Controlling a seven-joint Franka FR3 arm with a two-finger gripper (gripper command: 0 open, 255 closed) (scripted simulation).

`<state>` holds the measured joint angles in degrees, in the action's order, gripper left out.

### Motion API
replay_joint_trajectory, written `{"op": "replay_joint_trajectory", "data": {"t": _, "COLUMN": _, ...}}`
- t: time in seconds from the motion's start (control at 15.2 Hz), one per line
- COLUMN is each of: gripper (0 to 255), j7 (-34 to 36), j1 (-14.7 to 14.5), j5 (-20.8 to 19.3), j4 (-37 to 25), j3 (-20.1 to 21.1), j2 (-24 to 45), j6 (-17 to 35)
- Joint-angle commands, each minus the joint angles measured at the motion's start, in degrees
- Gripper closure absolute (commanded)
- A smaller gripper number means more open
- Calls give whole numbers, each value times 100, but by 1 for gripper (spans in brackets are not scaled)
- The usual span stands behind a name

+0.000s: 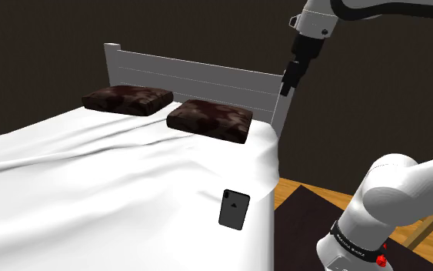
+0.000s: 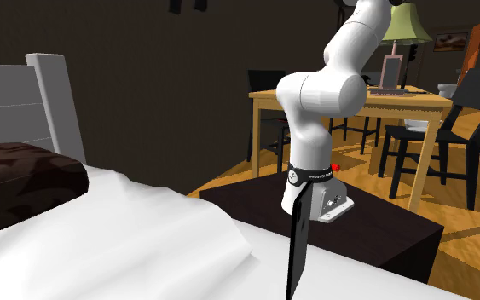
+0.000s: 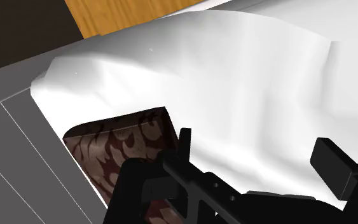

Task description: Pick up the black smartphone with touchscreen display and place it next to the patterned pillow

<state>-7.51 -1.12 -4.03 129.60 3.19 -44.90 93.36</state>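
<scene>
The black smartphone (image 1: 234,208) stands on end on the white sheet, close to the bed's edge by the stand; the second exterior view shows the smartphone (image 2: 297,247) edge-on and upright. Two dark red patterned pillows (image 1: 127,100) (image 1: 211,119) lie at the head of the bed. My gripper (image 1: 287,85) hangs high above the bed's corner, beyond the nearer pillow and far from the phone. In the wrist view the gripper (image 3: 258,156) is open with nothing between its fingers (image 3: 333,162), and the nearer pillow (image 3: 117,149) lies below it.
A grey headboard (image 1: 199,81) runs behind the pillows. The dark stand (image 2: 374,226) sits close against the bed's side on a wooden floor. A wooden table (image 2: 349,102) with chairs and a lamp stands behind the arm.
</scene>
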Motion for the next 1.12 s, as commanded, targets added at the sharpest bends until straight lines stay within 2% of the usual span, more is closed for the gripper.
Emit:
{"op": "replay_joint_trajectory", "data": {"t": 0.0, "gripper": 0, "j7": 0, "j1": 0, "j5": 0, "j4": 0, "j3": 0, "j2": 0, "j6": 0}}
{"op": "replay_joint_trajectory", "data": {"t": 0.53, "gripper": 0, "j7": 219, "j1": -532, "j5": 586, "j4": 1231, "j3": 466, "j2": -323, "j6": 977}}
{"op": "replay_joint_trajectory", "data": {"t": 1.06, "gripper": 0, "j7": 438, "j1": -1183, "j5": 1249, "j4": 2186, "j3": 1049, "j2": -299, "j6": 2081}}
